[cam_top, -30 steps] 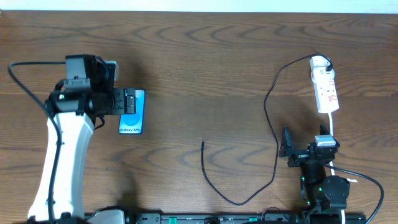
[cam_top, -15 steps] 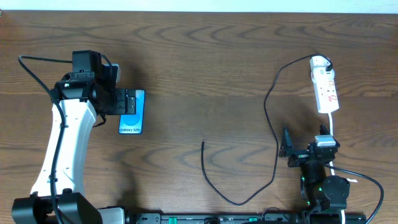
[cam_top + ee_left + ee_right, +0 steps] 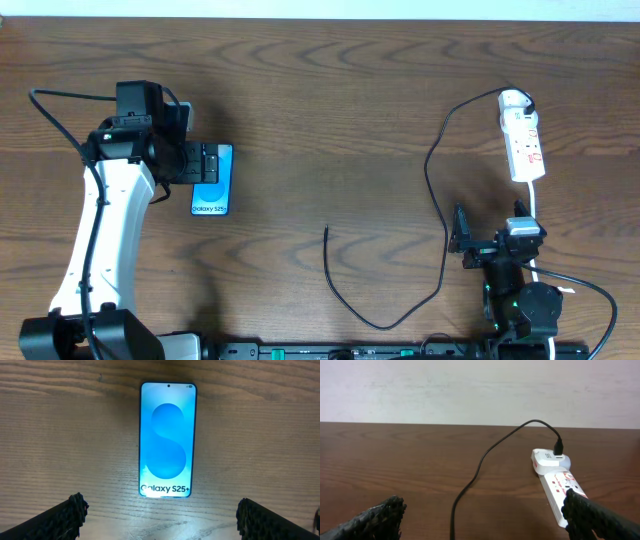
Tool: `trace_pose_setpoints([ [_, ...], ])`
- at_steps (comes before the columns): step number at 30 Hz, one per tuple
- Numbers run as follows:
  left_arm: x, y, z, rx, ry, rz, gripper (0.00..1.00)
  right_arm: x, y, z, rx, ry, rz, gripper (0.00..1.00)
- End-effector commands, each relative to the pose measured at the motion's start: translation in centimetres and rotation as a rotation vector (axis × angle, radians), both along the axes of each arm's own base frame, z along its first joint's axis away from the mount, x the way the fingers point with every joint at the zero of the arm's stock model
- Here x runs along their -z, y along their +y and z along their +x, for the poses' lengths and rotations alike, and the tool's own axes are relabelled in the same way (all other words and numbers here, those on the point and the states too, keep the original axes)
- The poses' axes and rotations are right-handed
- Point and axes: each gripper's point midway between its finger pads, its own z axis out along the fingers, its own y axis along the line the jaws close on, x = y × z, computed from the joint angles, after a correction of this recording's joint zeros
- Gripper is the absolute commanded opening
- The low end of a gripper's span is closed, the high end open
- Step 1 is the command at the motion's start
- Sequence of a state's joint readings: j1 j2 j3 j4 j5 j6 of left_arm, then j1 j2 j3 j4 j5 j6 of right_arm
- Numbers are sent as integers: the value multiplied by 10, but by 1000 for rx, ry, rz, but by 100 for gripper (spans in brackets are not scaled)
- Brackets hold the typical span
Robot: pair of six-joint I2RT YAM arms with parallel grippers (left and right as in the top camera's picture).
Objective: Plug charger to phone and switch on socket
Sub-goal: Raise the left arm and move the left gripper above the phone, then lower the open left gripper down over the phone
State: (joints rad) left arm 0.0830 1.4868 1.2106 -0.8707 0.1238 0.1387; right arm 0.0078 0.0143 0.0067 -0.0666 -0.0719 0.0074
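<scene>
**A:** Where was the phone [image 3: 167, 440]?

**B:** Flat on the table [image 3: 330, 100], screen up, on the left side. The left gripper [image 3: 203, 162] hung above it, jaws wide apart and holding nothing. From overhead it hid the end away from the lettering.

**A:** And the charger [image 3: 432, 180]?

**B:** One end sat in the far end of the socket [image 3: 523, 140], which lay at the right rear. The cable swung left, ran down toward the front, then looped back up. Its plug [image 3: 326, 233] lay on bare wood near the middle, well apart from the phone.

**A:** The right gripper [image 3: 462, 240]?

**B:** Near the front, just beside the cable's downward run, jaws apart and empty. The socket's cord [image 3: 535, 200] ran down just beside that arm.
</scene>
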Motion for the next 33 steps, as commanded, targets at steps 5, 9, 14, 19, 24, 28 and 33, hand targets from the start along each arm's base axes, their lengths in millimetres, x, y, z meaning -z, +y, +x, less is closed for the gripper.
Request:
trace_pose_setpoints([
  [5,-10,3,11,3,-42,18,98,0,3,-1,-12,-1,11,99],
  [9,-10,3,14,1,-50,19,98,0,3,-1,-12,-1,11,99],
  [14,5,5,19,-1,-17,23,98,0,3,-1,-12,-1,11,99],
  [19,27,5,20,1,47,18,98,0,3,-1,-12,-1,11,99],
  [24,48,5,26,1,87,14,98,0,3,-1,-12,-1,11,99],
  [28,59,4,28,4,107,12,98,0,3,-1,-12,-1,11,99],
  [33,64,-6,29,34,117,15,98,0,3,-1,-12,-1,11,99],
])
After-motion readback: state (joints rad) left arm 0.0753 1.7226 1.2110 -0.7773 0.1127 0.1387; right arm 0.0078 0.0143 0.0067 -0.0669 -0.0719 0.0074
